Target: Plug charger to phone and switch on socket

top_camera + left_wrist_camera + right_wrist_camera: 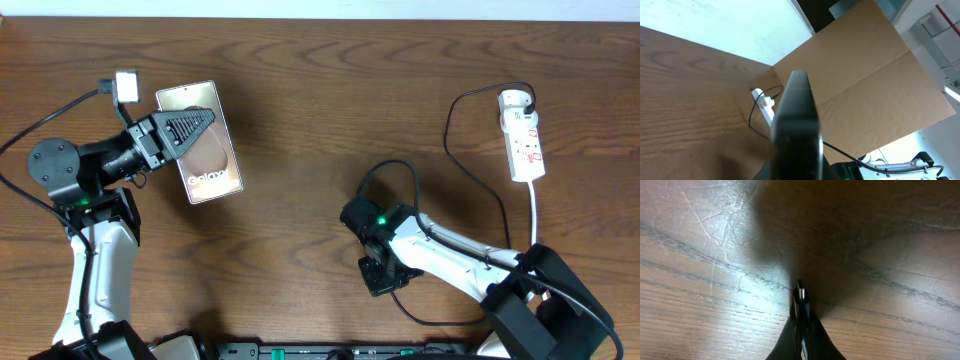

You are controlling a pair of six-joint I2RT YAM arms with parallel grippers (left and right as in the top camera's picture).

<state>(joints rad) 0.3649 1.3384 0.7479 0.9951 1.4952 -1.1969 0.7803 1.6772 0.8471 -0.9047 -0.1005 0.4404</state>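
Note:
The phone (205, 150), a grey-silver slab with "Galaxy" lettering, is held off the table at the left by my left gripper (188, 128), which is shut on it. In the left wrist view the phone's dark edge (796, 130) fills the centre. The charger, a thin black cable (455, 130), runs from the socket (522, 134) at the far right and loops to my right gripper (382, 278). That gripper is shut on the charger's plug tip (801, 296), which points just above the wood. The socket also shows in the left wrist view (764, 102).
The small white block (126, 84) beside the phone's far corner is my left wrist camera. The socket's white cord (537, 210) runs toward the right arm's base. A brown cardboard wall (875, 80) stands beyond the table in the left wrist view.

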